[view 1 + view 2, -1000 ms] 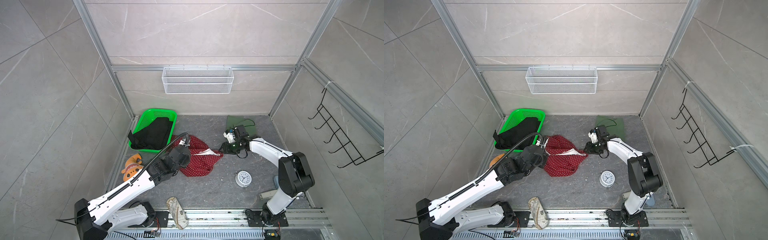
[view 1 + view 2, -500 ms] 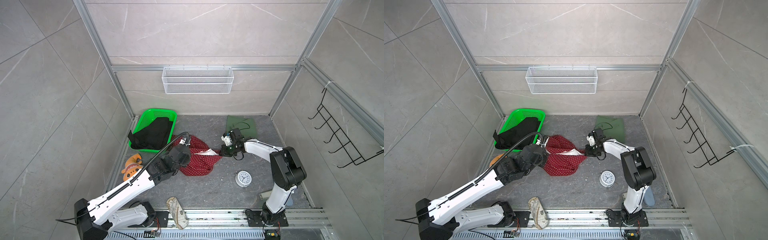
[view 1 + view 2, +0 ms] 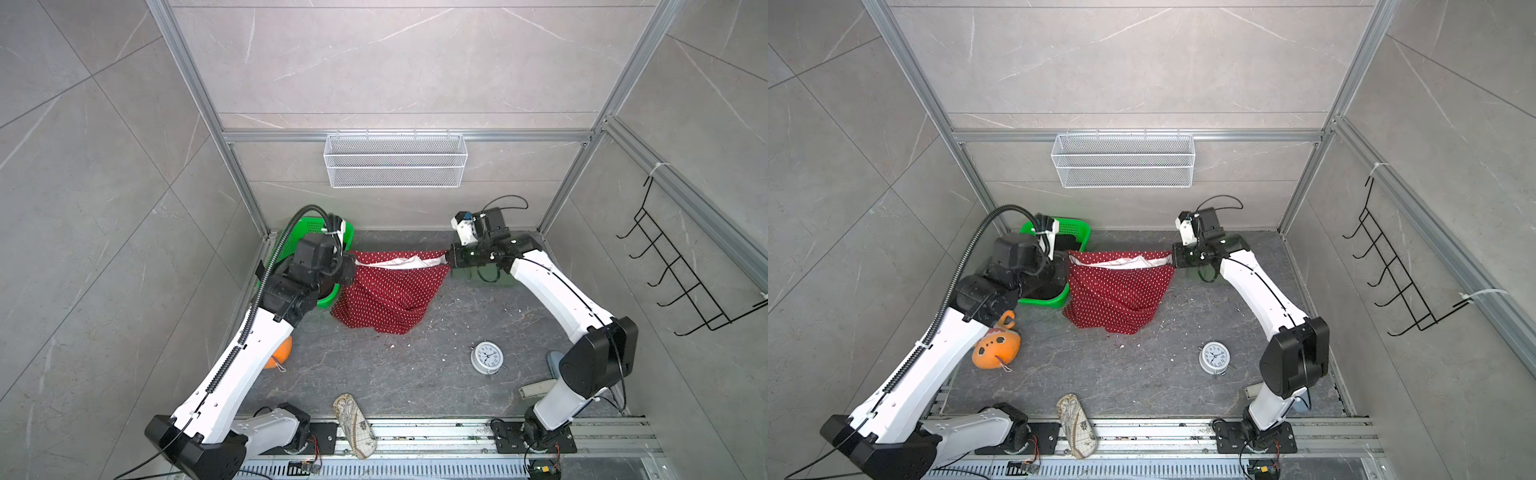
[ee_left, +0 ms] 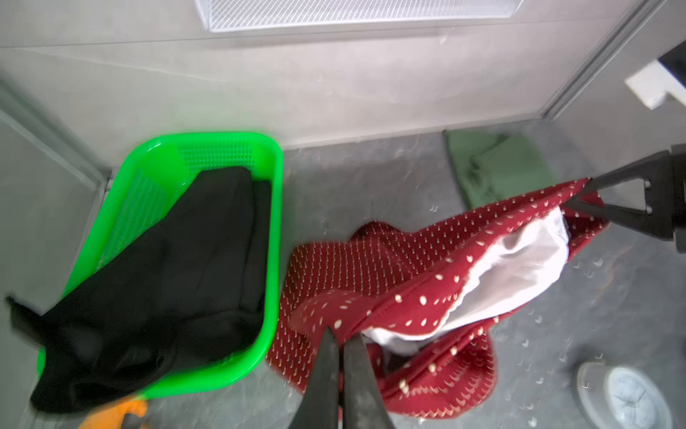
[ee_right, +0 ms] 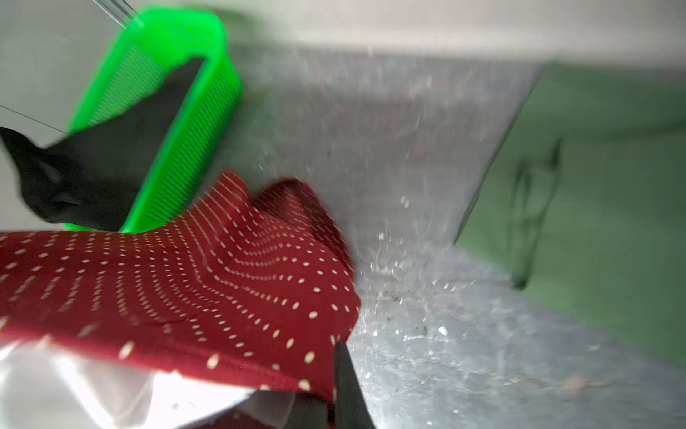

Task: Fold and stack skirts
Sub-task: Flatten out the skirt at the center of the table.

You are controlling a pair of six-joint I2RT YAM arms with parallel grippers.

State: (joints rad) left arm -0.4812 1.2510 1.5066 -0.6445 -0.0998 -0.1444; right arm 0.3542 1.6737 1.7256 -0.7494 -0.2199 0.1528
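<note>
The black cloth skirt [image 4: 193,260] lies in the green perforated plastic basket [image 4: 276,193], left of the red polka-dot cloth skirt [image 3: 386,295]; the dark green cloth skirt [image 4: 497,167] lies behind, rightward.

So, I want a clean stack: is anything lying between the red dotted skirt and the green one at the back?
Nothing visible: only bare floor lies between the red skirt and the green skirt.

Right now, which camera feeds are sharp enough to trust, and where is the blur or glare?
Both top views: sharp, evenly lit, the red polka-dot skirt crisp. Left wrist view: mild smear, worst along the black skirt and green basket. Right wrist view: heavily blurred; the dark green skirt is a soft patch and the white lining is blown out.
</note>
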